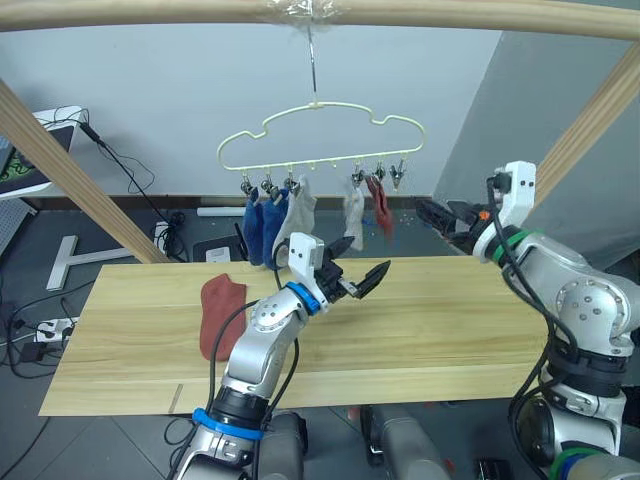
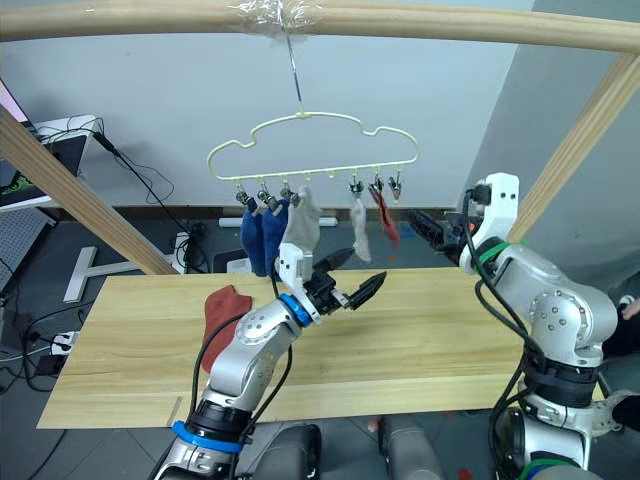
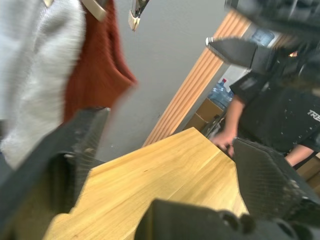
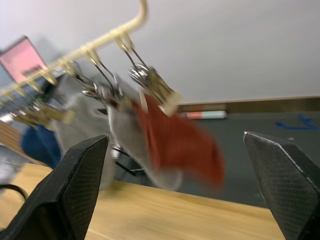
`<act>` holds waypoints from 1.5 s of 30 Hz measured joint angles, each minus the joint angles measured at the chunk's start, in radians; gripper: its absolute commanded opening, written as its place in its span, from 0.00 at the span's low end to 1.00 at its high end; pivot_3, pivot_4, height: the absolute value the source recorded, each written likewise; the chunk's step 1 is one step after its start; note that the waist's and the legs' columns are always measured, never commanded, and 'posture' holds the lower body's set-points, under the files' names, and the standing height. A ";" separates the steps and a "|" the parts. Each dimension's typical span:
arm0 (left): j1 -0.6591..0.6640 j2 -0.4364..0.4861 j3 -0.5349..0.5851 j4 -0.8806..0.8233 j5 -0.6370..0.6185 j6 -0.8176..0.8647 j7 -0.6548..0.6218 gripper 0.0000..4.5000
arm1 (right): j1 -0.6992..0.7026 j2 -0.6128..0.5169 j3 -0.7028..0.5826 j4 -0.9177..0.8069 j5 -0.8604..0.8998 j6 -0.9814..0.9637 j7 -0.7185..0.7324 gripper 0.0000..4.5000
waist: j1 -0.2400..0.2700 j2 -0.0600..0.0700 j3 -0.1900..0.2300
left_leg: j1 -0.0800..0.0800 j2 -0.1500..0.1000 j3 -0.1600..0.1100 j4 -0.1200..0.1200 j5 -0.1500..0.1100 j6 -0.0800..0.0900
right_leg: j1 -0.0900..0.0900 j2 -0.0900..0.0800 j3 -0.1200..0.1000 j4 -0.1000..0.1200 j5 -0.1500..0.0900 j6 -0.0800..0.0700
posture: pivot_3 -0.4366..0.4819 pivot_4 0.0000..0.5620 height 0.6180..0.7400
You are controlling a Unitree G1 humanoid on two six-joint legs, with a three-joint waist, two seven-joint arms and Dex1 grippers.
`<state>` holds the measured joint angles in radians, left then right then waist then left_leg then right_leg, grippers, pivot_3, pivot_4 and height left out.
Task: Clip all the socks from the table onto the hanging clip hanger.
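Clip hanger (image 1: 320, 135) hangs by its hook from the wooden pole (image 1: 320, 12) above the far edge of the table (image 1: 440, 330). Five socks are clipped along its lower bar: two blue socks (image 1: 262, 228) at the robot's-left end, a light grey sock (image 1: 298, 210) next to them, then a gap, then a second grey sock (image 1: 354, 215) and a rust-red sock (image 1: 379, 206) toward the other end. The last clip (image 1: 399, 176), at the right end, carries nothing. Sixth sock, also rust-red (image 1: 217, 314), lies flat on the table below and to the left of the hanger, touched by neither arm. Left gripper (image 1: 356, 270) is raised off the tabletop just below the hanger's middle, fingers spread wide and holding nothing (its wrist view looks past the grey and red socks to the table end). Right gripper (image 1: 436, 214) is up at about clip height, just to the right of the hanger's end, fingers released and wide apart, empty, pointing at the red sock and the bare clip. A person (image 3: 270, 120) in dark clothing stands past the table's right end, hand near its edge.
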<state>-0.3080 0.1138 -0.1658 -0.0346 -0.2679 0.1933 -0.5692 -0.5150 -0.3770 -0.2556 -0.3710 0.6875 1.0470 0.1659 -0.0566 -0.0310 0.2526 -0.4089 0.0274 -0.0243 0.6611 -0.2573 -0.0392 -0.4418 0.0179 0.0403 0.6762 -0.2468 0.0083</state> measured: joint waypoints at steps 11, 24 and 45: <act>0.108 0.175 0.103 -0.213 -0.063 0.099 -0.014 1.00 | 0.090 0.075 0.206 0.022 -0.318 -0.431 0.006 0.56 | 0.008 0.000 0.000 | 0.001 0.000 0.001 0.002 0.000 -0.001 | 0.001 0.000 0.001 0.001 0.000 0.000 | 0.49 0.40 1.00; 0.120 0.237 0.174 -0.343 -0.125 0.187 0.003 1.00 | 0.038 0.176 0.278 0.146 -0.449 -0.526 -0.023 0.28 | 0.025 0.000 0.000 | 0.002 0.001 0.000 0.001 0.000 -0.001 | 0.000 -0.001 0.001 0.001 0.000 0.000 | 0.52 0.40 1.00; 0.119 0.237 0.174 -0.352 -0.125 0.186 0.031 1.00 | -0.051 0.226 0.274 0.294 -0.551 -0.625 -0.046 0.52 | 0.026 0.000 0.000 | 0.002 0.001 0.000 0.001 0.000 -0.001 | 0.000 -0.002 0.001 0.002 0.000 0.000 | 0.54 0.40 1.00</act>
<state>-0.1895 0.3508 0.0079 -0.3869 -0.3930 0.3797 -0.5384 -0.5661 -0.1512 0.0184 -0.0770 0.1367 0.4220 0.1194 -0.0305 -0.0310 0.2526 -0.4071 0.0284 -0.0242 0.6620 -0.2570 -0.0398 -0.4414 0.0163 0.0410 0.6783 -0.2466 0.0080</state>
